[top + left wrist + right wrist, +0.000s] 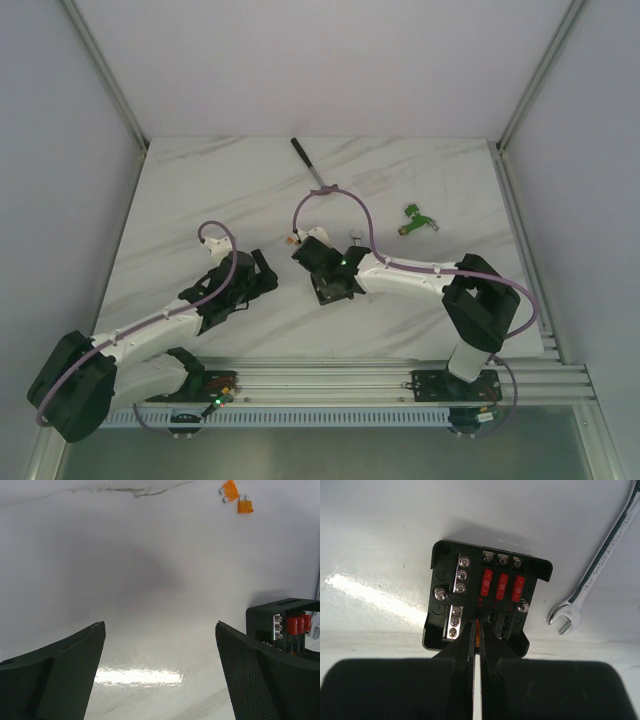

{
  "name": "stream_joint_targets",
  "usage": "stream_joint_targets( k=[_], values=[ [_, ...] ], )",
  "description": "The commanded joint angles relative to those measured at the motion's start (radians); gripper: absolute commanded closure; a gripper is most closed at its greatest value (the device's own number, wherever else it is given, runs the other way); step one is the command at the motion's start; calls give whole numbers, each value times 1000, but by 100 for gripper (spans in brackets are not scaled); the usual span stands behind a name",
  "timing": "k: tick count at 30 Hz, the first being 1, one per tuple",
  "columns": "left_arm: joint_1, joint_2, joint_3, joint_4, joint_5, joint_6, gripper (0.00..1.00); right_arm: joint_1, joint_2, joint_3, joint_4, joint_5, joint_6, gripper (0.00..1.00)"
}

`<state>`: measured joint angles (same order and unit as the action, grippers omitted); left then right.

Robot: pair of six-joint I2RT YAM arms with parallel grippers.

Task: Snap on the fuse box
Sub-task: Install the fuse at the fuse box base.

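Atm the right end effector [479,626] is clenching a thin orange fuse [478,636] edge-on, right over the fuse box [487,594]. The box is sitting mid-bench, near the released left end effector [160,627].

Risk: the fingers are hiding the fuse tip, so it's prob. misaligning w/ the empty slot below the three red fuses [502,586]. Off-axis pushing is likely tipping or skidding the light box on the glossy marble-look bench [180,200].

Box: matte black moulded plastic, squarish, w/ shiny screw terminals [462,574]. A steel wrench [600,565] is lying farther back.
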<state>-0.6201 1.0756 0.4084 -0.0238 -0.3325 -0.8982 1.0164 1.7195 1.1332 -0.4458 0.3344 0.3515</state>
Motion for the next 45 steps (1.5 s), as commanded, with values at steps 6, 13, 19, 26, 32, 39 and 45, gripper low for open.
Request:
stream_joint_targets(
  k=[6, 13, 19, 26, 32, 39, 45],
  values=[
    [6, 2, 28, -14, 19, -8, 0, 4, 11, 31, -9, 43, 14, 100],
    [6, 1, 28, -14, 19, -10, 0, 4, -6, 30, -10, 58, 14, 100],
    [6, 0, 28, -14, 18, -11, 0, 7, -4, 30, -8, 62, 15, 100],
    [6, -1, 27, -14, 22, -10, 0, 5, 16, 26, 7, 49, 5, 100],
    [6, -4, 27, -14, 25, -8, 0, 6, 39, 25, 15, 14, -10, 100],
    [7, -4, 28, -14, 29, -8, 0, 7, 54, 14, 21, 4, -17, 100],
    [7, -5, 28, -14, 32, -8, 0, 6, 35, -13, 17, 5, -11, 100]
  ],
)
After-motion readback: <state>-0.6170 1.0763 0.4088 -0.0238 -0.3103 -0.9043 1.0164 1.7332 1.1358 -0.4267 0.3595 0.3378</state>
